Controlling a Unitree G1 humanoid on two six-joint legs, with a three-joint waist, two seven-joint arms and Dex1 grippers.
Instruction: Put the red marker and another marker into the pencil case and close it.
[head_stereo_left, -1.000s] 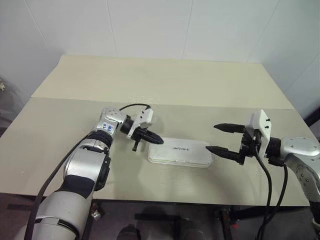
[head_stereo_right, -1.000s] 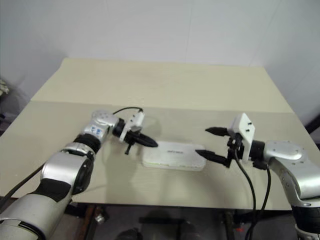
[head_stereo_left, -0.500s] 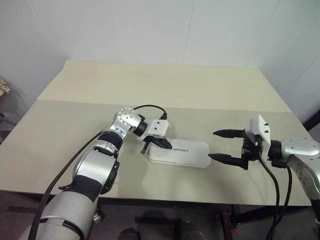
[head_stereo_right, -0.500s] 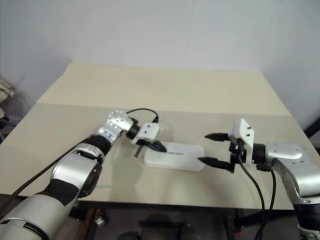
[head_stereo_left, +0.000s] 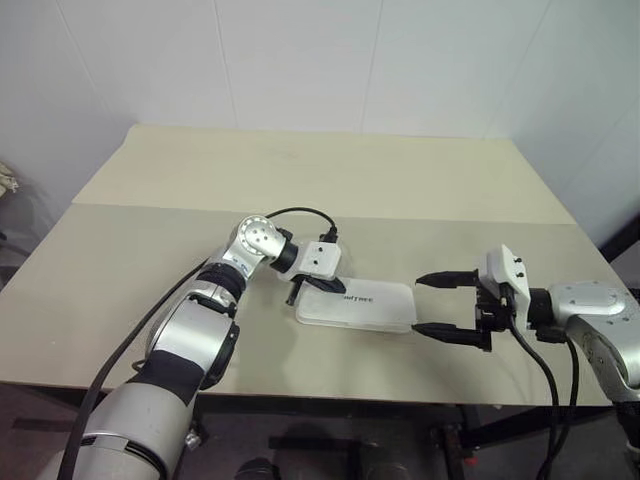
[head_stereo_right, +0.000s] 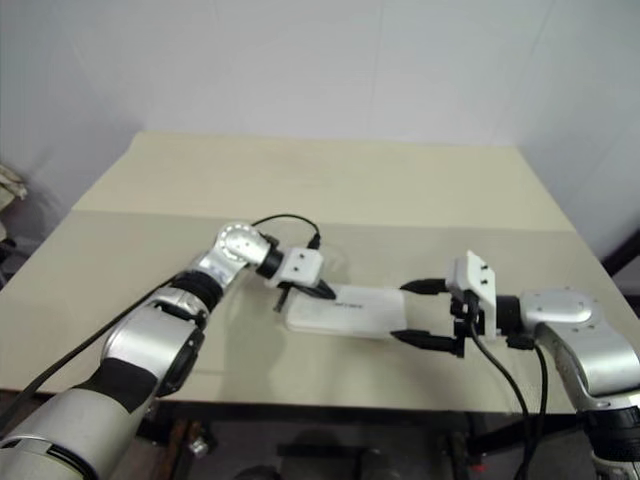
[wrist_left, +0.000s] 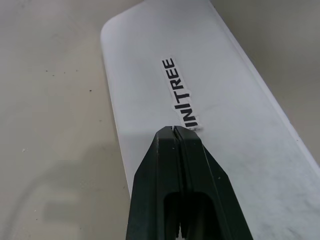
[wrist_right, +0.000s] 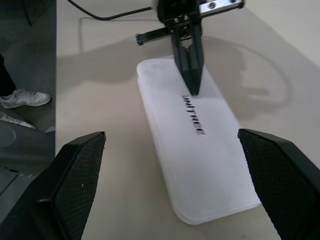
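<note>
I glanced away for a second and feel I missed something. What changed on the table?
The left end effector, shut, swung from beside the case's end onto its lid, tips by the lettering. The right end effector, open, edged closer to the other end. The case stayed closed and in place.

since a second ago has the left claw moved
Yes. The left claw, shut, was off the left end of the pencil case a second ago; now its tip sits over the closed lid by the lettering, so it shifted right relative to the case.
</note>
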